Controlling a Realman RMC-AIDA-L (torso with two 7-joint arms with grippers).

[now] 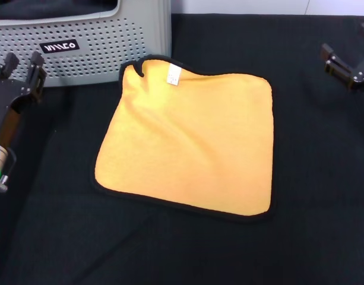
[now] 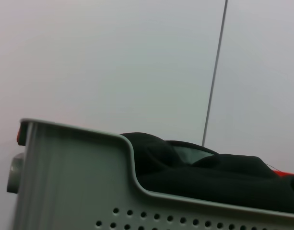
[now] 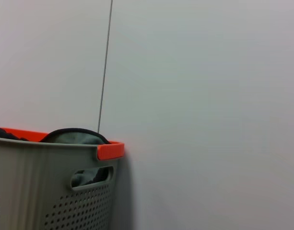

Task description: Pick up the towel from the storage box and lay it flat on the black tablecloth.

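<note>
Black tablecloth (image 1: 324,196) covers the whole work surface. Towel (image 1: 187,139) lies flat at its centre, yellow side up, white tag at 12 o'clock. Storage box (image 1: 104,44) sits at 11 o'clock of the towel. Left gripper (image 1: 20,64) at 9 o'clock and right gripper (image 1: 342,64) at 2 o'clock both hold nothing, fingers parted.

Plain pale grey wall (image 3: 209,96), thin dark vertical seam (image 2: 215,76), even light
</note>
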